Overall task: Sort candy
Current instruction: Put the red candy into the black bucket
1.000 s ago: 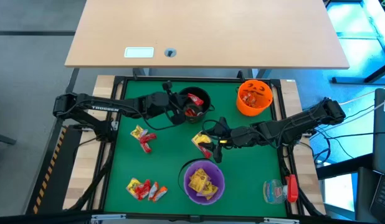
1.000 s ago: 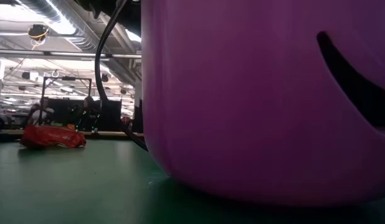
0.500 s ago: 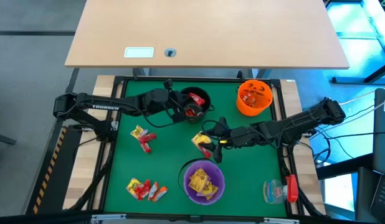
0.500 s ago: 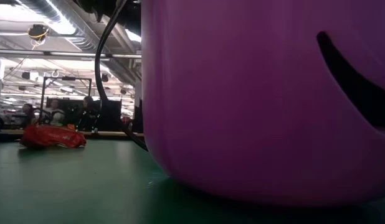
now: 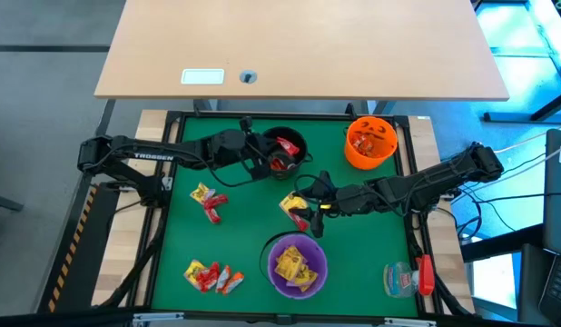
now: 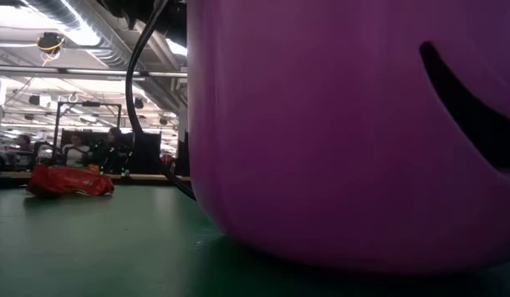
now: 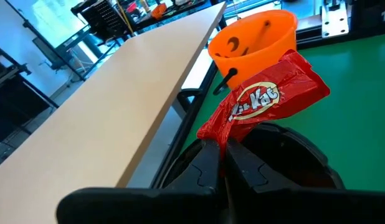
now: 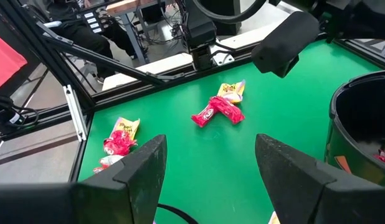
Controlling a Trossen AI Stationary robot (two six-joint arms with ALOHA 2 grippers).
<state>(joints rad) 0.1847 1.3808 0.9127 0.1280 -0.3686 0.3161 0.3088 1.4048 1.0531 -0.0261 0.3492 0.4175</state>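
3 bowls stand on the green table (image 5: 353, 263): a black bowl (image 5: 286, 150) and an orange bowl (image 5: 369, 143) toward the far edge, and a purple bowl (image 5: 298, 265) near the front edge, full of yellow-wrapped candy. Loose candy lies in 3 clusters: one at mid-left (image 5: 209, 201), one at front-left (image 5: 212, 276), and one at the centre (image 5: 297, 208).

The left end effector (image 5: 270, 163) sits at the black bowl's rim, its fingers pinched together on a red KitKat wrapper (image 7: 267, 99); only the left wrist view shows that grip and the printed name. The right end effector (image 5: 308, 211) hangs over the centre cluster, fingers apart with nothing between them in the right wrist view.

The low view is almost filled by the purple bowl's wall, with 1 red candy (image 6: 69, 181) lying on the table beside it.

Open green surface lies between the orange bowl and the front-right corner, where a clear plastic item (image 5: 408, 277) with a red part sits.
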